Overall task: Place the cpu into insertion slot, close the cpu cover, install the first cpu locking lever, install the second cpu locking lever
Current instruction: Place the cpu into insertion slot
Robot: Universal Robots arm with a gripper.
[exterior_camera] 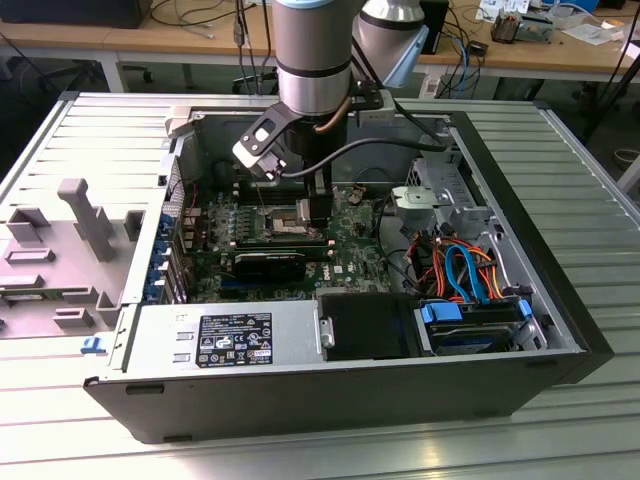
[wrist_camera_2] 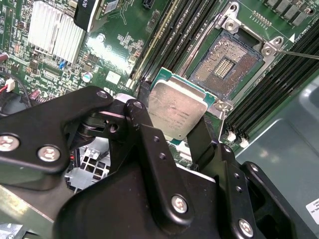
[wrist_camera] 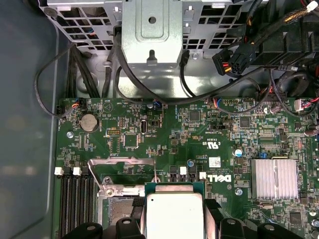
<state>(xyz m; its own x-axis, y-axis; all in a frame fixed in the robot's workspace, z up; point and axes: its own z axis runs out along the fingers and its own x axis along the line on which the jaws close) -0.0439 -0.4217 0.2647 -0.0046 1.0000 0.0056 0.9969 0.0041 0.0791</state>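
dull silver, the cpu [wrist_camera_2: 177, 112] is clamped edge to edge in the black tool [wrist_camera_2: 173, 118], held over the green board just beside the insertion slot [wrist_camera_2: 227, 64], whose gold-tinted centre lies uncovered, inside the open computer case [exterior_camera: 560, 300].

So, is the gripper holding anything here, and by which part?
Yes. The gripper holds the cpu by two opposite edges, one finger on each, close to the uncovered insertion slot.
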